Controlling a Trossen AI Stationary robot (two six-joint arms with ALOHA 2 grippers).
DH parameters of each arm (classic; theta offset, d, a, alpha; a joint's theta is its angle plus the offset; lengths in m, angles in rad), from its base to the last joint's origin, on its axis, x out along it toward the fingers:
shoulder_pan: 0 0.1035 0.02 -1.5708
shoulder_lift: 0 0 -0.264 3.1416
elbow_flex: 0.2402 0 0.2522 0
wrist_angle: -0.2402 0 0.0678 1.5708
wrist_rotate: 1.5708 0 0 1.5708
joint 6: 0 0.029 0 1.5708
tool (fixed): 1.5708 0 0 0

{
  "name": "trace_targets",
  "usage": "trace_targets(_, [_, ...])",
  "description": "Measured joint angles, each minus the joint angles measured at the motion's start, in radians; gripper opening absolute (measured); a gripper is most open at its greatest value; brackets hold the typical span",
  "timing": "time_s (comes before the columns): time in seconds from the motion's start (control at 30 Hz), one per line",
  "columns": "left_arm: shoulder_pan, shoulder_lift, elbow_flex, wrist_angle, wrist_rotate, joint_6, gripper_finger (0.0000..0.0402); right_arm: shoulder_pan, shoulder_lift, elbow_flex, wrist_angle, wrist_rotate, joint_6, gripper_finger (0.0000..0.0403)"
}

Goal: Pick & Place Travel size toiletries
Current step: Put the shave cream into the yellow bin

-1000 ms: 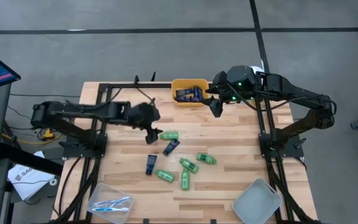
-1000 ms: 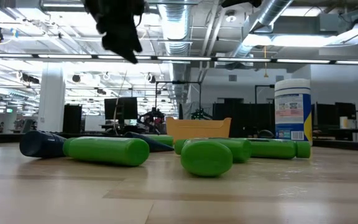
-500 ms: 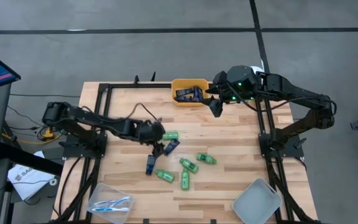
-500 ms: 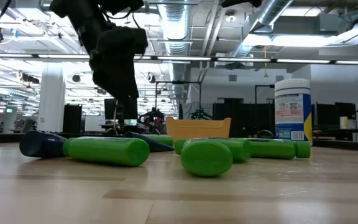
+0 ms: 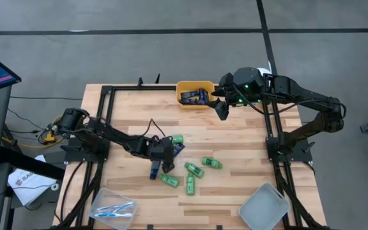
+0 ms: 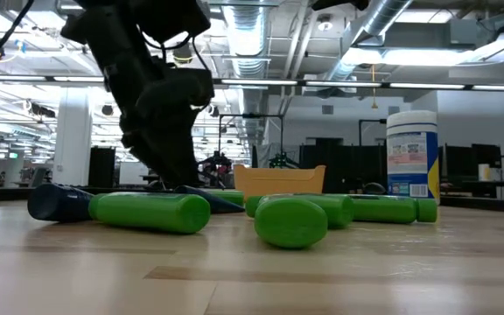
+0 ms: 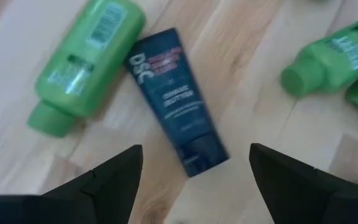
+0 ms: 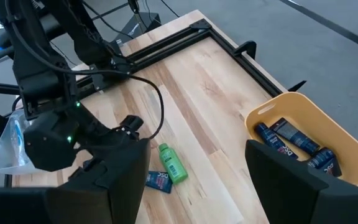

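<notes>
My left tool (image 5: 166,155) is low over the middle of the bench (image 5: 235,131), with its two fingers (image 7: 107,180) spread wide and nothing between them. Directly under the open fingers lies a dark blue tube (image 7: 176,99), flat on the wood, and a green bottle (image 7: 86,65) lies just beside it. More green bottles (image 5: 194,170) are scattered near them, and another blue tube (image 5: 154,170) is close to my left tool. My right tool (image 5: 222,110) hangs just beside the yellow bin (image 5: 184,85) at the far edge; its fingers stand apart and hold nothing. The bin has several blue tubes inside. A clear tray (image 5: 101,197) with toothbrushes (image 5: 115,209) sits at the near left corner.
</notes>
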Motion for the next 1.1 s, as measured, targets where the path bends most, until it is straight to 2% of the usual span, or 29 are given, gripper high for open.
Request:
trace_targets(0.17, [-0.014, 0.028, 0.000, 0.023, -0.069, -0.021, 0.0290, 0.000, 0.000, 0.000, 0.000, 0.000, 0.000, 0.0255])
trace_targets(0.57, [-0.001, 0.092, 0.000, 0.059, -0.064, -0.020, 0.0283, 0.000, 0.000, 0.000, -0.005, 0.000, -0.007, 0.0255])
trace_targets(0.73, [0.019, 0.100, -0.003, 0.064, -0.047, 0.017, 0.0242, 0.000, 0.000, 0.000, -0.004, 0.000, -0.007, 0.0255])
trace_targets(1.1, [0.055, 0.102, -0.003, 0.060, 0.006, 0.062, 0.0120, 0.000, 0.000, 0.000, -0.001, 0.000, -0.008, 0.0255])
